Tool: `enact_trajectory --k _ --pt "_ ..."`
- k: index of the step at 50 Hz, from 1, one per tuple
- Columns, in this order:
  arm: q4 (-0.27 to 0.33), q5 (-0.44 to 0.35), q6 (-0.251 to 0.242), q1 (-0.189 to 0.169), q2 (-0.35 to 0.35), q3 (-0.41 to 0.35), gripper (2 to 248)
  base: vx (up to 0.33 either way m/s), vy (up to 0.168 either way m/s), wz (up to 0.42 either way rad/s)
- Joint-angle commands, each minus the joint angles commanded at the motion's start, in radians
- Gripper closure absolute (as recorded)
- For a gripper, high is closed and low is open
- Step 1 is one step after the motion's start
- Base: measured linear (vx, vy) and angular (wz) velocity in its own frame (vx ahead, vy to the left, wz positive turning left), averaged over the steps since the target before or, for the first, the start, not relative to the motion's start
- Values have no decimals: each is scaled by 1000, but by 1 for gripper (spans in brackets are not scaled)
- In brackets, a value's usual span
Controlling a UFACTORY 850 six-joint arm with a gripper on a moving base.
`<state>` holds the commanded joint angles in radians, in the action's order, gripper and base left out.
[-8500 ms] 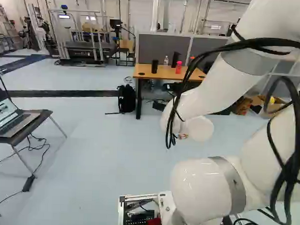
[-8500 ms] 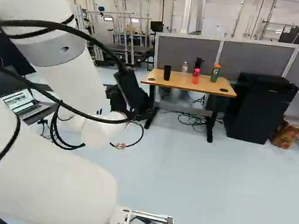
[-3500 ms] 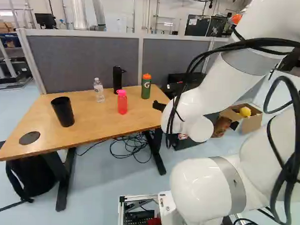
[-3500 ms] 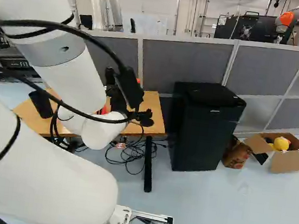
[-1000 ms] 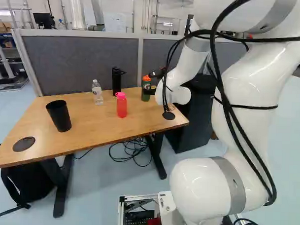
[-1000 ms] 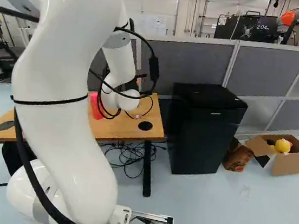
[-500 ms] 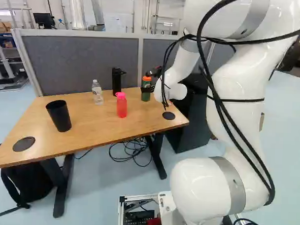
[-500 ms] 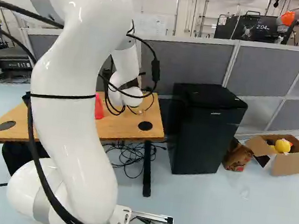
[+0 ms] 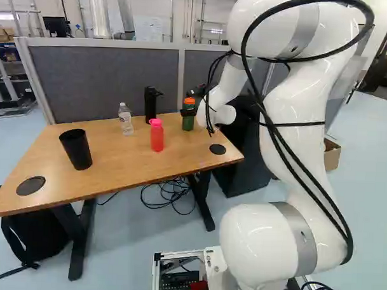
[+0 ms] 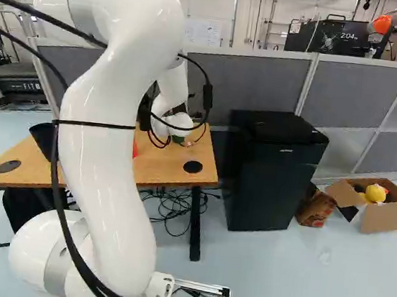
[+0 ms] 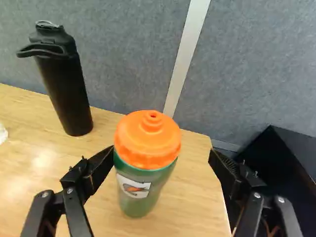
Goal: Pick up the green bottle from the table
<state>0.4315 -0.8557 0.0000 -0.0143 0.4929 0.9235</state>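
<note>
A: Our tool is spread wide, green bottle between its fingers, near the bench's far right corner. Where do we grab?

B: Mid-body, below the orange cap. We'd guess squeezy, slickish plastic, so firm but gentle.

green bottle, orange lid, black cup
</note>
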Motion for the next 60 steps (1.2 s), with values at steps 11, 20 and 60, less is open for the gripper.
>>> enact_trajectory --k 11,20,60 --pt "0 0 0 5 11 14 17 0 0 0" --pt "0 0 0 5 12 15 95 0 0 0" --pt "-4 0 0 13 -90 -71 127 0 0 0"
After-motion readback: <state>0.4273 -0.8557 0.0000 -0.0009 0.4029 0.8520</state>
